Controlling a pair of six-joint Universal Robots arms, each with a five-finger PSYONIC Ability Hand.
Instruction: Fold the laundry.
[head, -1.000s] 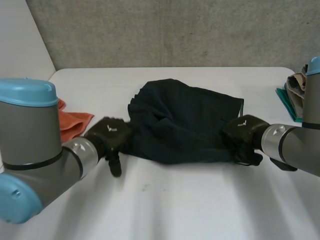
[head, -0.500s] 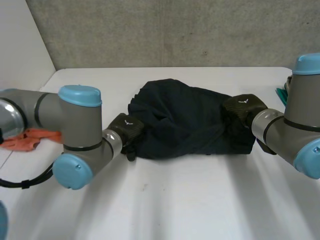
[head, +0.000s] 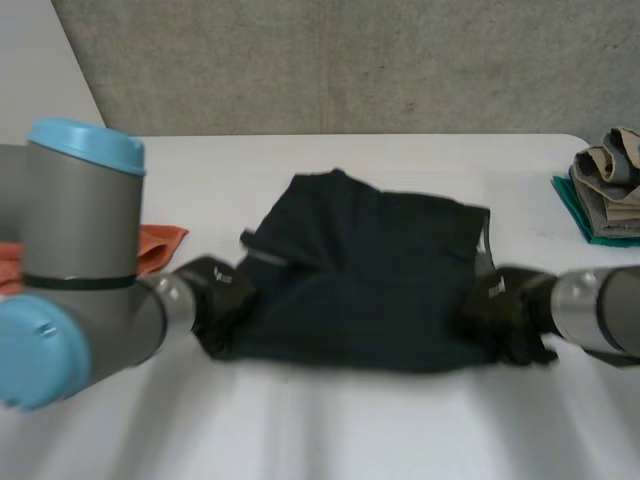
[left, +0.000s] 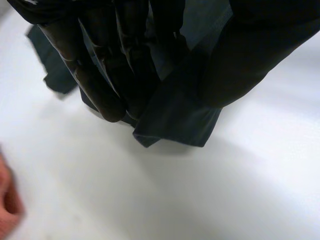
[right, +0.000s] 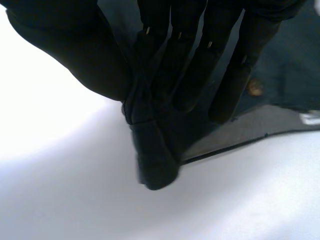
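Left hand (head: 215, 295) pinches the dark navy garment (head: 370, 265) at its near left corner; right hand (head: 505, 310) clamps the near right corner (thumb against fingers). The garment lies spread mid-counter (head: 330, 425).

No legible text, numbers or brand on anything. 3 near-candidates only: a small white mark (head: 495, 288) on the back of each hand (head: 505, 312), too small to read, and a pale tag (right: 311, 118) at the edge of the dark garment (right: 285, 65) in the right wrist view, too blurred to make out any characters.
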